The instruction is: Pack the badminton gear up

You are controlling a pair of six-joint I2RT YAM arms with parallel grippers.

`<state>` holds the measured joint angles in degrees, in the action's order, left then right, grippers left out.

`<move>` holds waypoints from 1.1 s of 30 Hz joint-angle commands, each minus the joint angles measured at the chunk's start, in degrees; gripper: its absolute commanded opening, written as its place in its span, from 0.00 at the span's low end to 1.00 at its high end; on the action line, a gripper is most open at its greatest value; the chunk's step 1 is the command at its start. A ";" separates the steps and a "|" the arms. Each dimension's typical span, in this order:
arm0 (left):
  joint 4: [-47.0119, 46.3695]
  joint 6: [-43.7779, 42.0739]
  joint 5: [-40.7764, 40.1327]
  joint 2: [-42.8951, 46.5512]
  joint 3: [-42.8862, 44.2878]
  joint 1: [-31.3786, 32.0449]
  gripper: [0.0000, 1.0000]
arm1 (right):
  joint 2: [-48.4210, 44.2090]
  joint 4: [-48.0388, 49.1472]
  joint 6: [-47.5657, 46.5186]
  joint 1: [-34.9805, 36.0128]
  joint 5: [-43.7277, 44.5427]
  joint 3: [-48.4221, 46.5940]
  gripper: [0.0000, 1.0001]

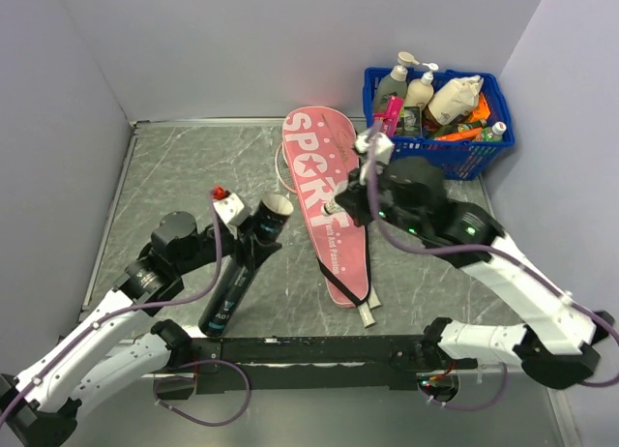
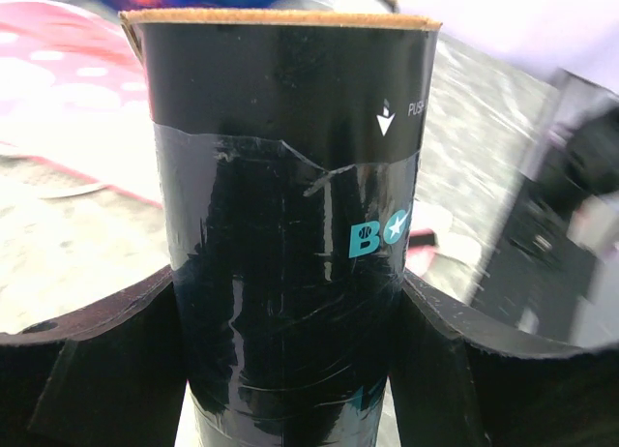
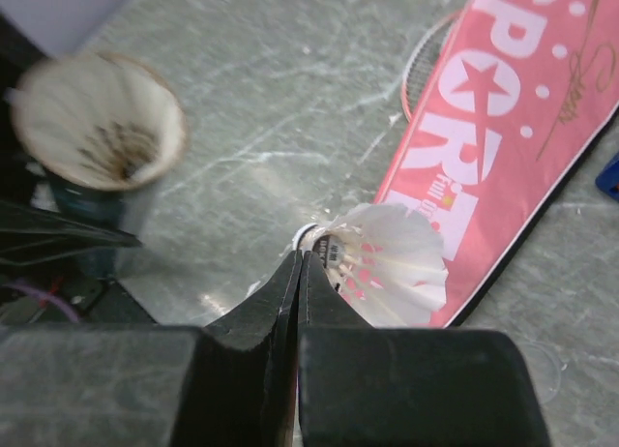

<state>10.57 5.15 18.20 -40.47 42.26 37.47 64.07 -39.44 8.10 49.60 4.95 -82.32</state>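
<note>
blue basket [image 1: 455, 159] of bottles [image 1: 418, 89]

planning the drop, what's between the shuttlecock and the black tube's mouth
Only bare table lies between the shuttlecock and the black tube, shown in the right wrist view.

- Pink racket cover [image 1: 327, 191], mid-table: large white capitals "SPORT" run along it, with a pink star inside the O. The smaller line under them begins "Full" and ends "And Passion".
- Black tube [image 2: 290, 224], on the left: white "PUS…" beside a down-pointing arrow near the rim. Lower down is teal "BO…", with a star in the O. The curve cuts off both.
</note>
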 commanded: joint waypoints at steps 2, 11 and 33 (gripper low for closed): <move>-1.17 -2.68 7.64 -3.12 3.35 4.79 0.01 | -6.85 -3.71 0.16 0.14 -6.08 -1.52 0.00; -1.07 -4.36 10.01 -5.67 2.92 10.60 0.01 | -8.88 -7.84 0.08 0.05 -18.74 -5.30 0.00; -3.45 -3.30 12.57 -1.28 1.60 11.48 0.01 | -1.67 3.58 5.61 1.11 -32.89 1.63 0.00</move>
<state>11.73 1.52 28.95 -43.86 42.57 48.73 61.60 -40.95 11.44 49.93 -24.03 -82.74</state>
